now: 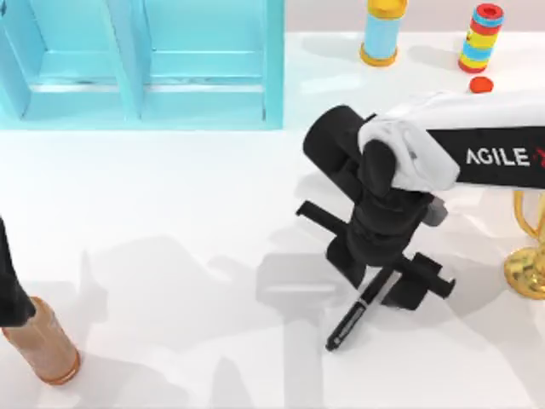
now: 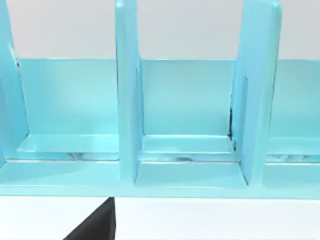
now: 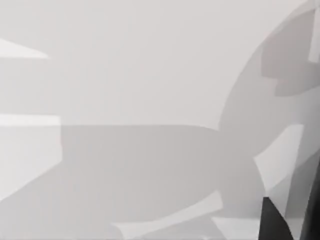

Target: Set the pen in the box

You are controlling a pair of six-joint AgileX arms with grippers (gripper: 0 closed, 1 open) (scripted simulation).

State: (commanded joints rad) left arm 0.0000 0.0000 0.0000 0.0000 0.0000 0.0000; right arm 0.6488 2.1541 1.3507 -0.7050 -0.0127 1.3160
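The slim black pen (image 1: 351, 322) lies slanted on the white table right of centre, its upper end hidden under my right gripper (image 1: 377, 285). That gripper hangs over the pen's upper end, open, with one black finger (image 1: 347, 258) on each side of the pen. The box (image 1: 274, 77) is light blue, split by dividers, and stands at the table's back left. The left wrist view faces its compartments and a divider (image 2: 127, 100). My left arm (image 1: 10, 290) is parked at the table's left edge.
An orange bottle (image 1: 44, 345) stands under the left arm at the front left. At the back right are a yellow-and-blue cylinder (image 1: 381, 34), a striped stacked bottle (image 1: 481, 38) and a red cap (image 1: 481, 84). A gold trophy (image 1: 528, 260) stands at the right edge.
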